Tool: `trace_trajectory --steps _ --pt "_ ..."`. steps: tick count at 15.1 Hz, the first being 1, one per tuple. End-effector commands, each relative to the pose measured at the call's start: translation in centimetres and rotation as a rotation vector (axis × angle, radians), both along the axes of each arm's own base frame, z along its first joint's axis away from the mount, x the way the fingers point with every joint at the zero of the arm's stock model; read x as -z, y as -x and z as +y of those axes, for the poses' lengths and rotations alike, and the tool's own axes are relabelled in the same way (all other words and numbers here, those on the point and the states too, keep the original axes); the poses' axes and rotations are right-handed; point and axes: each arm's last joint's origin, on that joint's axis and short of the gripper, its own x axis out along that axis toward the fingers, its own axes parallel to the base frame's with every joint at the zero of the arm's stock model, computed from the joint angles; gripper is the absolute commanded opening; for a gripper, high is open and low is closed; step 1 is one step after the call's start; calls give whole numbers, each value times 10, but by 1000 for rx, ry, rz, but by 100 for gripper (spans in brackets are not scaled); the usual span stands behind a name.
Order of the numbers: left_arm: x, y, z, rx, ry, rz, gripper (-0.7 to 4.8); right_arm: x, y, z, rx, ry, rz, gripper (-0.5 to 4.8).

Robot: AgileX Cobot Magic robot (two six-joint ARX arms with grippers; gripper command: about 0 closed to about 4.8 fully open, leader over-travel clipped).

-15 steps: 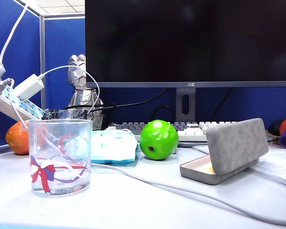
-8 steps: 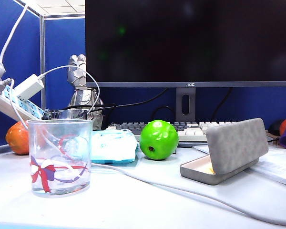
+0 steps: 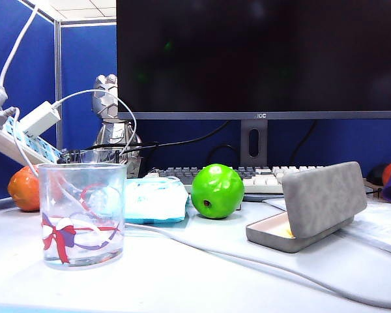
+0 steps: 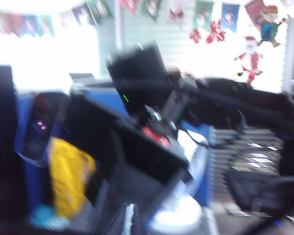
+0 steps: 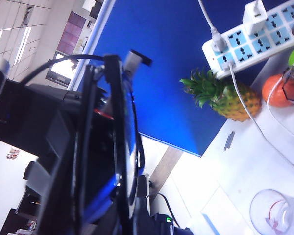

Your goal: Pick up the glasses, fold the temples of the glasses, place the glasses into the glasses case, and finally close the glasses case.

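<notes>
- Exterior view: the glasses case (image 3: pixel 309 208) sits on the white table (image 3: pixel 202 287), over on the right. Its grey lid is up and tilted, and a bit of pale lining shows inside.
- A green apple (image 3: pixel 217 190) stands near the case, and a light-blue tissue pack (image 3: pixel 155 199) lies just beside the apple.
- A drinking glass (image 3: pixel 82 215) with a red ribbon picture stands at the front left. A white cable (image 3: pixel 247 257) runs across the table in front of the case.
- Behind them are a big dark monitor (image 3: pixel 260 59) and a keyboard (image 3: pixel 247 175). Both grippers and the glasses are out of this view.
- Left wrist view: it is all blurry. Dark shapes, a yellow patch (image 4: pixel 68 176) and a Santa decoration (image 4: pixel 248 61) on the far wall show, and only this view has them. The left gripper is too blurred to pick out. It is closed tight, but I cannot tell what it has hold of.
- Right wrist view: only here do the glasses (image 5: pixel 120 122) show. They are up in the air, well away from the case, seen edge-on as thin black loops close to the camera.
- The right gripper (image 5: pixel 95 161) is a dark shape around them. Its fingers are nearly closed, pinching the thin frame.
- Far below lie a power strip (image 5: pixel 257 36), a pineapple (image 5: pixel 225 98) and the rim of the drinking glass. The pineapple shows in this view alone.
</notes>
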Motion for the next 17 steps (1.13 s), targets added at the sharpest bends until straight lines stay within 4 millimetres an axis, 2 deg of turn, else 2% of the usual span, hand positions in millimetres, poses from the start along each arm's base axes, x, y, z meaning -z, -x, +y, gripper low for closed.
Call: trace_trajectory --steps 1,4,9,13,17 --pt "-12 4 4 -85 83 -49 13 -10 1 -2 41 -12 -96 -6" --pt "-13 5 5 -89 86 -49 13 -16 0 -3 74 -28 -135 -6" --pt "-12 6 5 -72 73 -46 13 -26 -9 -25 246 -67 -186 -6" --pt "-12 9 5 17 40 -66 12 -26 -14 -26 416 -51 -198 -6" --pt "-18 11 7 14 85 -68 12 -23 -16 -17 439 -36 -201 -6"
